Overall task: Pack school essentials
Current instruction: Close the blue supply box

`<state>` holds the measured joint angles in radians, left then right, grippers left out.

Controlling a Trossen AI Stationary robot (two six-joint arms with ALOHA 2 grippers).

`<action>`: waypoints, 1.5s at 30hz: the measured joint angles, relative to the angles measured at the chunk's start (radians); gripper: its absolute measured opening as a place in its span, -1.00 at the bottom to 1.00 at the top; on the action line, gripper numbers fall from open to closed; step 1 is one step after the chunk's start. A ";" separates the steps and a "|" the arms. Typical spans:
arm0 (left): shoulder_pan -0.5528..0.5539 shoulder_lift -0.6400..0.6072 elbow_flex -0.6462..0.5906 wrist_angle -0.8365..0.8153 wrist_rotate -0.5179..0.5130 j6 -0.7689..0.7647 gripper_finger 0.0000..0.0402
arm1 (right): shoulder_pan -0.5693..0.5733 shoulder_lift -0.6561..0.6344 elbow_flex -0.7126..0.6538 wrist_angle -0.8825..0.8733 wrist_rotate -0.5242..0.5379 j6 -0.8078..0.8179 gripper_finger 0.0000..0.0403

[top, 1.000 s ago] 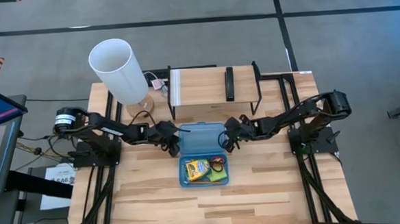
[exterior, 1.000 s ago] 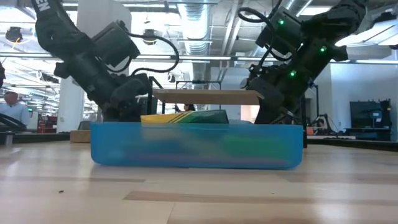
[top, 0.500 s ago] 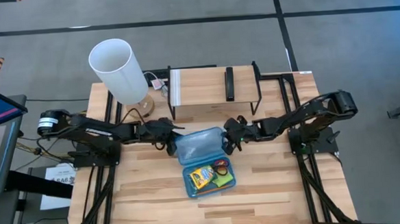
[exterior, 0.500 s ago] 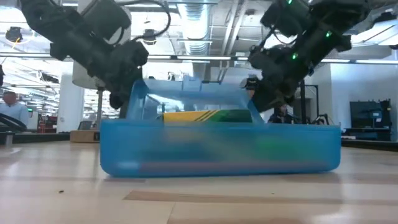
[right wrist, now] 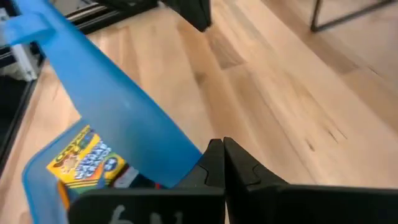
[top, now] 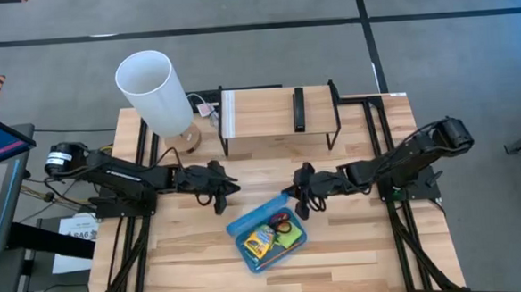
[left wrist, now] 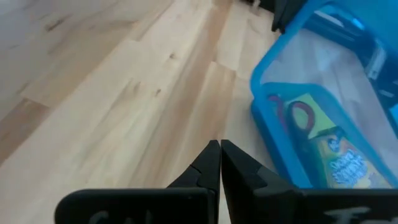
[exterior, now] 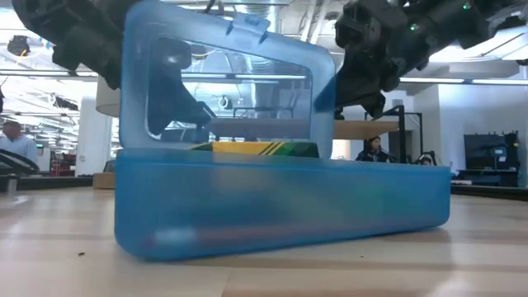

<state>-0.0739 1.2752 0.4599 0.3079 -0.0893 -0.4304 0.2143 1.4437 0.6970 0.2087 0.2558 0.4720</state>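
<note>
Your blue case [top: 267, 235] sits skewed on the worktop [top: 355, 239] between both arms, lid [exterior: 231, 82] raised almost upright. Inside it you see the yellow-green crayon box [top: 259, 243], the red-handled scissors [top: 281, 222] and the green sticky-note pad [top: 290, 240]. Your left tool [top: 224, 191] rises beside the case's far left corner, fingers pressed together on nothing. Your right tool [top: 302, 197] is at the far right corner against the lid edge, its fingers likewise closed and empty.
</note>
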 joint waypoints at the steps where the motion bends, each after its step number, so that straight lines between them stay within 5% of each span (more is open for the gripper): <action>1: -0.009 0.000 0.001 0.003 0.003 0.000 -1.00 | 0.009 0.000 0.000 0.000 0.000 -0.003 -0.96; 14: -0.224 0.000 0.098 0.003 -0.007 -0.002 -1.00 | 0.093 0.000 0.001 -0.054 -0.023 -0.010 -0.96; 22: -0.462 0.036 0.120 0.034 -0.254 -0.054 -1.00 | 0.142 0.000 0.001 -0.053 -0.023 -0.009 -0.96; 26: -0.523 0.135 0.120 0.155 -0.299 -0.054 -1.00 | 0.152 0.000 0.001 -0.049 -0.023 -0.009 -0.96; 32: -0.542 0.324 0.129 0.359 -0.295 -0.065 -1.00 | 0.163 0.001 0.001 -0.047 -0.023 0.025 -0.96; 45: -0.544 0.509 0.268 0.214 -0.153 -0.138 -1.00 | 0.234 0.001 0.000 -0.046 -0.023 0.028 -0.96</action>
<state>-0.6174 1.7844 0.7277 0.5220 -0.2419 -0.5679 0.4481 1.4445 0.6971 0.1623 0.2325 0.4997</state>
